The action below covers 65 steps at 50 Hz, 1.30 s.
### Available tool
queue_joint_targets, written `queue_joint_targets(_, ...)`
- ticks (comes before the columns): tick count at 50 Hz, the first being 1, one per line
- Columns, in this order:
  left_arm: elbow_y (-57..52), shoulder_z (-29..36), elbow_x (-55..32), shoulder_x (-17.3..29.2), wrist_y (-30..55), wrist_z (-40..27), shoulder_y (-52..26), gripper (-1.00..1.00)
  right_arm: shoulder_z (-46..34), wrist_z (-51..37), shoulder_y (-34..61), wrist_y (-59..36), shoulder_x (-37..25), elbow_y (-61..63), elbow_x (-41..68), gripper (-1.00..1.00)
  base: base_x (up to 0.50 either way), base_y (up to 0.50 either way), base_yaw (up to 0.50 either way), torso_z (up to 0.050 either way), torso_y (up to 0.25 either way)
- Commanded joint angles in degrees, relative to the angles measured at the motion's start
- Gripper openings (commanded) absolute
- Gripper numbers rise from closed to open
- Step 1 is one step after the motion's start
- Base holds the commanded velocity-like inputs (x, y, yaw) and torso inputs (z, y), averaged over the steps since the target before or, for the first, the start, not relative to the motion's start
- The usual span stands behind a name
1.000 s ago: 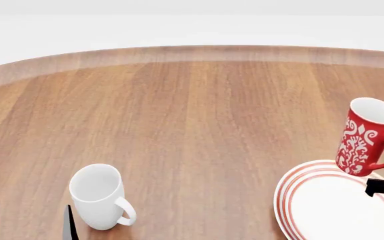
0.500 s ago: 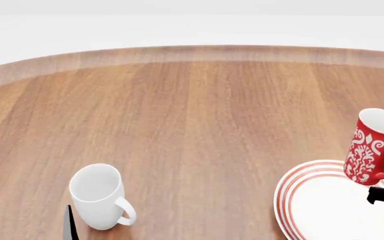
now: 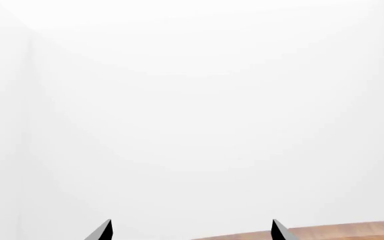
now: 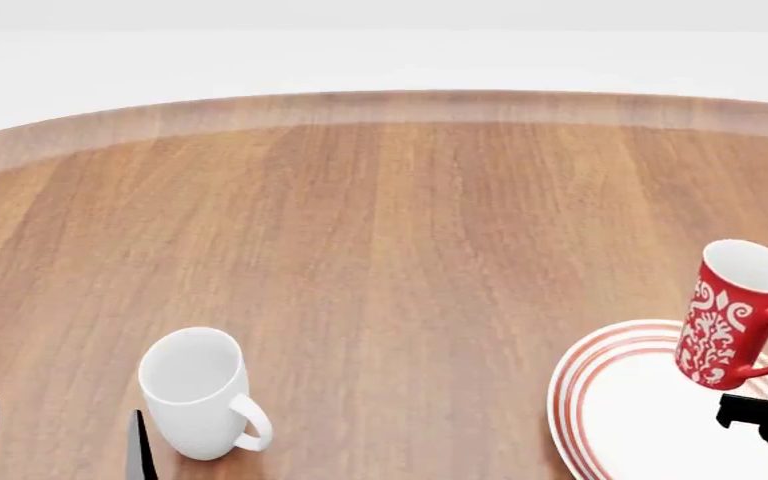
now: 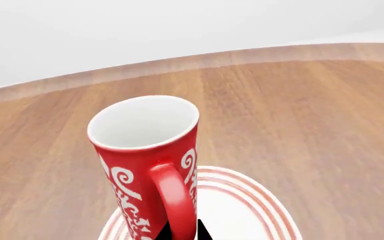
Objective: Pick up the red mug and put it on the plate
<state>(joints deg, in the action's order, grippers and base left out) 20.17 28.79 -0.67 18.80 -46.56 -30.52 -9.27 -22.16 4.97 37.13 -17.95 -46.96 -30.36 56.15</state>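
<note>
Red mug (image 4: 732, 312): tilted, over the far rim of the plate, handle toward the right pincer; from the head view, contact between base and plate cannot be told. White inside, white swirls on red.
Plate (image 4: 651, 415): flat on the table at the near right, red rings round the rim, partly cut off by the picture's edge.
Right pincer (image 5: 182, 231): two dark tips clamped on the red mug's handle, seen at the edge of the right wrist view; dark body just beside the mug in the head view.
Left pincer (image 4: 57, 440): fingers apart, holding nothing, at the near left, just beside the white mug.
White mug (image 4: 200, 392): upright on the table, handle to the right, well apart from the plate.
Table (image 4: 384, 230): brown wood grain, pale curved far edge.
</note>
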Motion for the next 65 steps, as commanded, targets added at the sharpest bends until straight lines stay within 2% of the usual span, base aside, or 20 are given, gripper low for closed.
queue_joint_targets(1,0.0,0.1,0.0,0.1,0.0,-0.1,0.0,1.0,0.5,0.5,-0.6,1.3,0.5,-0.4,-0.6,-1.0,0.0,0.0,0.0,0.0,0.0)
queue_joint_targets(54,0.2,0.7,0.5,0.4,-0.3,-0.5,-0.3,1.0,0.3,-0.9,-3.1,5.3,-0.5,3.4,-3.8,-1.0,0.0,0.0,0.0,0.0,0.0)
queue_joint_targets(65,0.3,0.7,0.5,0.4,-0.6,-0.7,-0.3,1.0,0.5,-0.8,-3.2,5.4,-0.5,3.1,-3.7,-1.0,0.0,0.0,0.0,0.0,-0.074)
